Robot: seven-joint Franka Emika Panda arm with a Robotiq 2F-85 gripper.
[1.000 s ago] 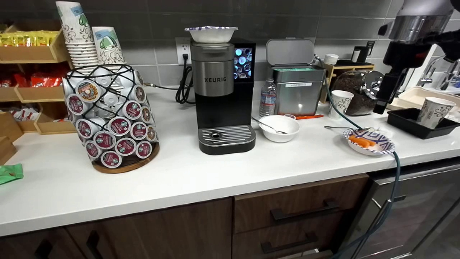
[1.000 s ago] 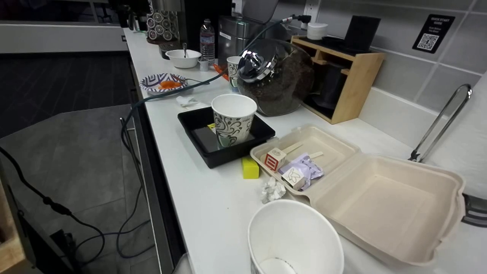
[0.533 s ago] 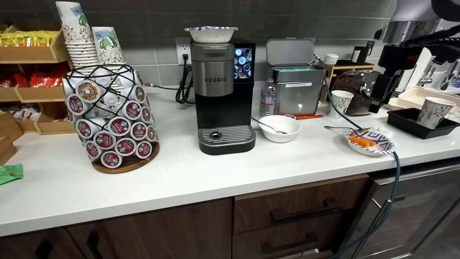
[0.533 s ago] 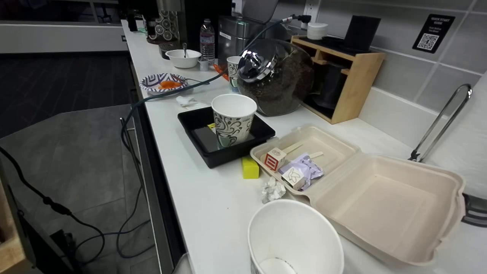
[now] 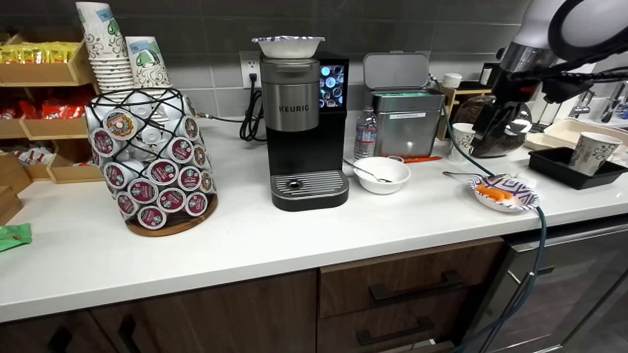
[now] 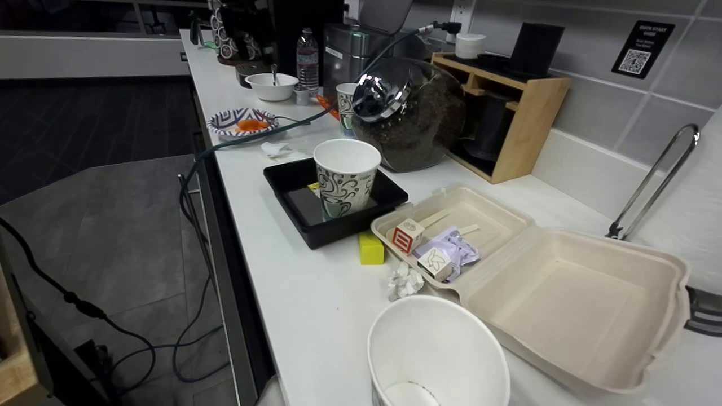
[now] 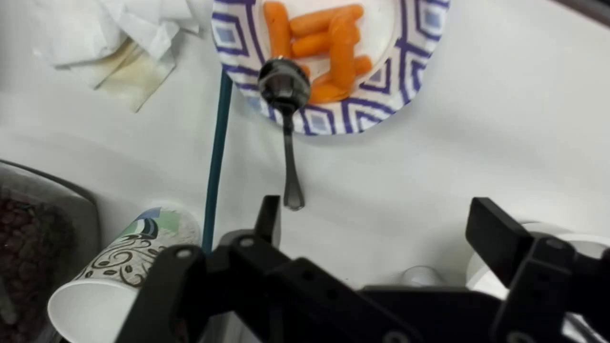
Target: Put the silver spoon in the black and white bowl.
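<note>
Grey tiled wall (image 5: 392,34) and white countertop (image 5: 294,240) form the setting. Only the wrist view resolves the gripper (image 7: 375,205): its fingers (image 7: 498,240) stand wide apart, with bare countertop showing between them. In an exterior view the arm (image 5: 591,29) enters at the upper corner, and the finger gap cannot be read. Two metal spoons are visible; which is the task's cannot be told. Seen clearly in the wrist view, the shiny spoon (image 7: 289,136) lies with its scoop over the rim of the patterned bowl (image 7: 352,116), beside the carrots (image 7: 342,52) in it, its handle extending over the countertop; in both exterior views that scoop is hard to make out. The slim spoon (image 5: 364,170) leans inside the plain white bowl (image 5: 380,188), which the wrist view shows only in part, behind a finger. In an exterior view the coffee machine (image 5: 294,93) stands whole, carrying a bowl with a patterned rim (image 5: 289,46), near a wire rack (image 5: 196,219) filled with coffee pods (image 5: 163,171). Contents legible in an exterior view: the unfolded takeout box (image 6: 569,299) holds printed blocks (image 6: 435,263), a purple wrapper (image 6: 454,245) and wooden sticks (image 6: 434,218); the black tray (image 6: 338,232) holds a paper cup (image 6: 345,189).
</note>
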